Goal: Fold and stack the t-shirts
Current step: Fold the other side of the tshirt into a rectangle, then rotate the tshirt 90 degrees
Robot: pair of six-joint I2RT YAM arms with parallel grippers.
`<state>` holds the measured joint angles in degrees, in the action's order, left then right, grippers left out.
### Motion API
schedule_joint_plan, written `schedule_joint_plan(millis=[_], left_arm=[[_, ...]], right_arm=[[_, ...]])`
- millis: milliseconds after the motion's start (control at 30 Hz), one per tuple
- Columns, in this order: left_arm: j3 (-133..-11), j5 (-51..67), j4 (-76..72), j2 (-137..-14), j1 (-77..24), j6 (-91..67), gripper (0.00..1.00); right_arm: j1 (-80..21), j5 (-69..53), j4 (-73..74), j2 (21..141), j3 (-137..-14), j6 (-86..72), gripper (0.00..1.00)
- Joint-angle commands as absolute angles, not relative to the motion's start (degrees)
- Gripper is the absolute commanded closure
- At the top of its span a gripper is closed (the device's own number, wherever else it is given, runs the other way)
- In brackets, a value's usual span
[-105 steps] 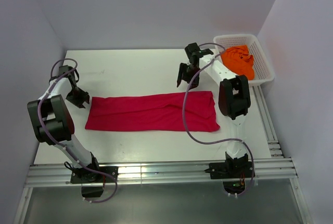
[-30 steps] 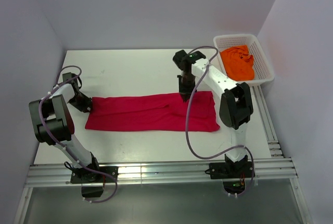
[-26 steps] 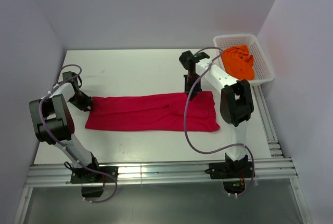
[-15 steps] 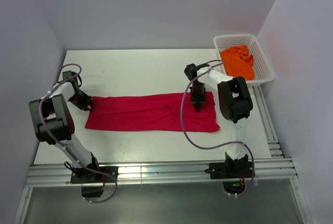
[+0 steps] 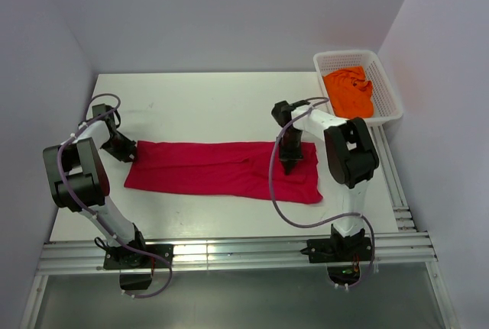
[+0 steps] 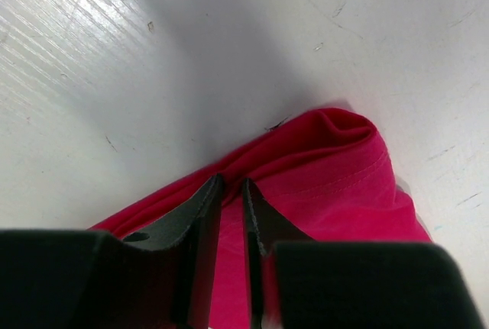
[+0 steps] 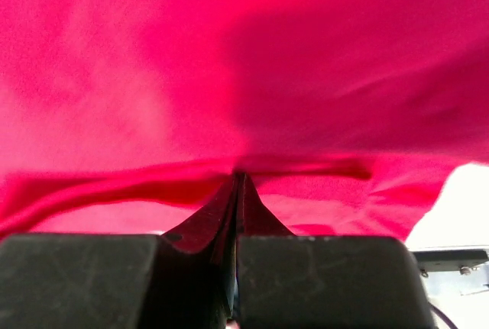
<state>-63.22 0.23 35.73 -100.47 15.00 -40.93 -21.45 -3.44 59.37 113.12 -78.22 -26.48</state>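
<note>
The crimson red soft cloth t-shirt [image 5: 221, 169] is lying stretched across the white worktop [image 5: 199, 100]. The left end effector [image 5: 126, 149] is pinching its far left corner. The right end effector [image 5: 289, 162] is pinching its right part. The right one is moving fast while the left one is almost still, and the cloth is lying smooth.

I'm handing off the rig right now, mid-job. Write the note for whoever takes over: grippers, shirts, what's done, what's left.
Left gripper: shut on the far left corner of the red t-shirt.
Right gripper: shut, pinching the same shirt near its right end.
Things: the red t-shirt lies as a long strip across the table; the orange t-shirt sits crumpled in the white basket.
Done: red shirt laid out as a strip, gripped near both ends.
Left: fold it end to end, then fetch, fold and stack the orange one.
</note>
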Motion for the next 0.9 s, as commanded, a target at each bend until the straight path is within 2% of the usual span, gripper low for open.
schedule_joint_plan(millis=[0, 133, 300, 433, 867], left_arm=[[-62.67, 1.23, 34.28, -101.07, 14.77, -39.90, 0.77], [-62.23, 1.14, 33.84, -100.99, 14.68, -39.90, 0.77], [-61.87, 1.14, 33.57, -100.98, 14.68, -40.08, 0.77], [-63.01, 1.23, 34.01, -101.86, 14.50, -40.17, 0.78], [-63.37, 0.26, 35.68, -100.46, 14.24, -39.64, 0.78]], right_arm=[[-25.48, -11.33, 65.19, 107.85, -77.78, -22.60, 1.00], [-30.85, -19.58, 69.17, 100.41, -75.43, -20.30, 1.00], [-31.20, -17.16, 71.89, 95.63, -80.76, -21.44, 1.00], [-30.77, -3.22, 72.16, 98.69, -87.88, -25.13, 1.00], [-19.70, -0.97, 62.06, 111.61, -81.91, -27.86, 1.00]])
